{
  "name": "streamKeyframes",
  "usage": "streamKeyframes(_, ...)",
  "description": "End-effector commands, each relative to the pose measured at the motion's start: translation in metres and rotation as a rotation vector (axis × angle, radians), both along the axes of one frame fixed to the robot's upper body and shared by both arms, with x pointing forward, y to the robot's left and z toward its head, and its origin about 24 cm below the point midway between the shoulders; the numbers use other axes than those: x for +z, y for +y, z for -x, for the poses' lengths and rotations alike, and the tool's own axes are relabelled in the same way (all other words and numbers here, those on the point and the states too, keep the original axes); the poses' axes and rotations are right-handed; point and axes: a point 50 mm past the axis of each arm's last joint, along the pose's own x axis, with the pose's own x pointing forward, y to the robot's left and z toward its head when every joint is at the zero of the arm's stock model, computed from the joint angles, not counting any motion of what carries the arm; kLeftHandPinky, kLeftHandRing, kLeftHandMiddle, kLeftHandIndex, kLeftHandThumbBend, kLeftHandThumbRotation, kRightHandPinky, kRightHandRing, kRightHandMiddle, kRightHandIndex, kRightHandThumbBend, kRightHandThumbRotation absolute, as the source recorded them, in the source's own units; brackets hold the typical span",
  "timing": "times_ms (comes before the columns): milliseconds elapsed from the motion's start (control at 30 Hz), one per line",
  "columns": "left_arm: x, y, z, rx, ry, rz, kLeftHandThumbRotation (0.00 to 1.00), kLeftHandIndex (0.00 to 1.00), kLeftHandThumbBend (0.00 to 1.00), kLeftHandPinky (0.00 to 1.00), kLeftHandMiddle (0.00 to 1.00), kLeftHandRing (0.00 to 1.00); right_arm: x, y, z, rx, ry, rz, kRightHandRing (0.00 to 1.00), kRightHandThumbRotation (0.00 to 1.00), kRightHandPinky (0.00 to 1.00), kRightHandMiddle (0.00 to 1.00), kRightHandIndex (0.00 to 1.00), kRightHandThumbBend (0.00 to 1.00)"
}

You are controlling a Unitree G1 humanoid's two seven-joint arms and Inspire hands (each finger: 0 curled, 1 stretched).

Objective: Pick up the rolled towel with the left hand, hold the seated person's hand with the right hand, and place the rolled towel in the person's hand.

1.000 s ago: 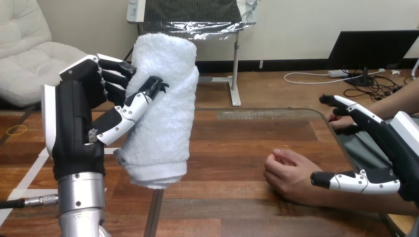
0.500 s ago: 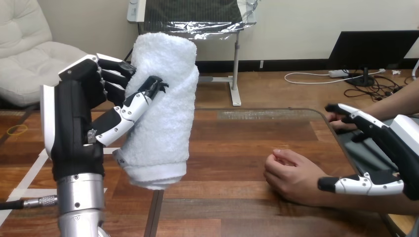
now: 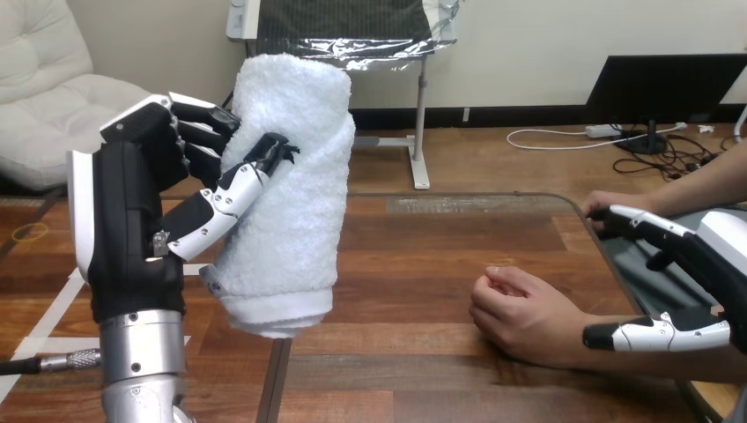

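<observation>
Fluffy towel roll (image 3: 286, 189) — left hand's (image 3: 132, 220) fingers (image 3: 225, 198) curled.

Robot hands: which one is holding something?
The left hand, curled round the upright rolled towel; the right hand is open, holding nothing.

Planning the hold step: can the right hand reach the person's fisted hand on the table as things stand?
Probably yes. The right hand is open just to the right of the person's fisted hand, with its thumb close beside it and nothing between them.
</observation>
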Motion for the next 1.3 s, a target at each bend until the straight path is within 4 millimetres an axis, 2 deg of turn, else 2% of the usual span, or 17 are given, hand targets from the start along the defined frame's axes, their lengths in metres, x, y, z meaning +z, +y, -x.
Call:
streamKeyframes(0,0.017,-0.003,-0.002,-0.019,-0.102,0.008,0.00,0.37,0.47,0.18,0.32,0.24,0.011,0.003,-0.015,0.042,-0.030,0.063,0.85,0.53,0.72,0.87,0.88,1.00)
streamKeyframes(1267,0.017,0.000,0.000,-0.035,-0.126,0.022,0.00,0.36,0.46,0.18,0.31,0.24,-0.034,0.004,-0.025,0.052,0.105,0.128,0.81,0.36,0.70,0.82,0.82,1.00)
